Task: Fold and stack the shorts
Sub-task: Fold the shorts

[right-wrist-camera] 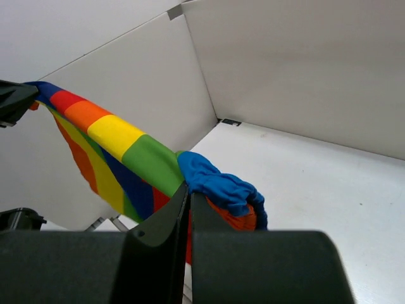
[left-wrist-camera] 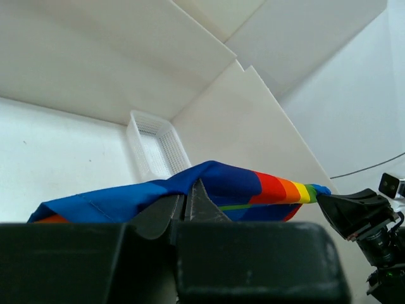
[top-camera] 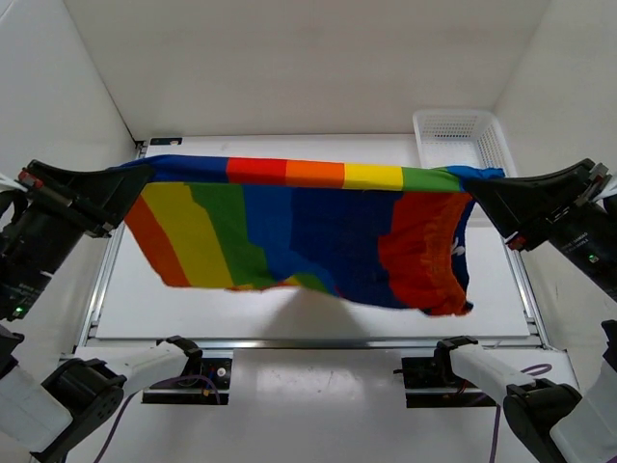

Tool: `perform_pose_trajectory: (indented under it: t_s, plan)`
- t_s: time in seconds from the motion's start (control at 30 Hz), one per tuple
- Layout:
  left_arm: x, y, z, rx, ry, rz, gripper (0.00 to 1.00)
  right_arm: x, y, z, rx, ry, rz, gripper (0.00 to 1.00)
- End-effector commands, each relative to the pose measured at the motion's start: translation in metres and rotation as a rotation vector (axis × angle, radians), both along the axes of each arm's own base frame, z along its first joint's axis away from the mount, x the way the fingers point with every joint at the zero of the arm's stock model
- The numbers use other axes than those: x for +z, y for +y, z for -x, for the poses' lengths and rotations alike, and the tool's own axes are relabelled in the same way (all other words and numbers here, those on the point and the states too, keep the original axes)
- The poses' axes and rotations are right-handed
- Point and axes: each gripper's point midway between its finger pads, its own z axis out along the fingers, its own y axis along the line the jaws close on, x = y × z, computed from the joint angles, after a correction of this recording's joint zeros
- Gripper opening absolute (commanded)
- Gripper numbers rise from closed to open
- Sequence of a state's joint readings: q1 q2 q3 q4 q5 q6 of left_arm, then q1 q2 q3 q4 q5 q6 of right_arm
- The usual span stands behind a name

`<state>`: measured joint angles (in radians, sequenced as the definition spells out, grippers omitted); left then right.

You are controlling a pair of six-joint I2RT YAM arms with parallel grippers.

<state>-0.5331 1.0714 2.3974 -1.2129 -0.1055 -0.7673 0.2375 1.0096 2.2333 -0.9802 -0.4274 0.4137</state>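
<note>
Rainbow shorts [top-camera: 308, 227], left end effector [top-camera: 145, 176], right end effector [top-camera: 475, 191] pinching ends (basket [top-camera: 453, 114], top view)

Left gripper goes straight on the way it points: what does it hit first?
The shorts that the left gripper is clamped on, stretched ahead of its tips. Beyond them probably the white basket; depth unclear.

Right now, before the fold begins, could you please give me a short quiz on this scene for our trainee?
1. True or false: the shorts lie flat on the table.
2. The shorts are gripped by: A, the left pincer alone; B, the right pincer alone; C, both.
3. Fill in: the white mesh basket stands at the table's far ____ corner.

Key: 1 false, they hang stretched in the air; 2 C; 3 right.
</note>
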Motion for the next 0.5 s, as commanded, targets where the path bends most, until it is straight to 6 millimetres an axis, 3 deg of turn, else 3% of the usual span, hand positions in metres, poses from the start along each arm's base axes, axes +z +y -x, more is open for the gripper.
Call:
perform_pose_trajectory:
  t_s: [0.0, 0.1, 0.17, 0.27, 0.3, 0.33, 0.37, 0.4, 0.47]
  plan:
    - [0.018, 0.071, 0.010, 0.332, -0.090, 0.017, 0.10, -0.004, -0.036, -0.019, -0.248, 0.001, 0.022, 0.00]
    - [0.021, 0.065, -0.002, 0.333, -0.093, 0.008, 0.10, -0.009, -0.039, -0.028, -0.278, 0.025, 0.016, 0.00]
    - [0.011, 0.058, -0.021, 0.346, -0.059, -0.027, 0.10, -0.020, -0.041, -0.043, -0.308, 0.066, 0.026, 0.00]
    - [-0.016, 0.042, -0.072, 0.401, 0.033, -0.146, 0.10, -0.056, -0.047, -0.084, -0.390, 0.172, 0.059, 0.00]
    - [-0.021, 0.039, -0.085, 0.418, 0.058, -0.164, 0.10, -0.078, -0.047, -0.104, -0.412, 0.222, 0.088, 0.00]
    - [-0.036, 0.025, -0.111, 0.416, 0.104, -0.234, 0.10, -0.092, -0.047, -0.118, -0.424, 0.257, 0.104, 0.00]
    - [-0.044, 0.018, -0.125, 0.414, 0.125, -0.262, 0.10, -0.103, -0.045, -0.126, -0.423, 0.280, 0.114, 0.00]
    - [-0.050, 0.010, -0.136, 0.400, 0.145, -0.281, 0.10, -0.132, -0.041, -0.144, -0.422, 0.352, 0.145, 0.00]
    - [-0.066, -0.008, -0.163, 0.374, 0.184, -0.332, 0.10, -0.156, -0.027, -0.163, -0.366, 0.404, 0.153, 0.00]
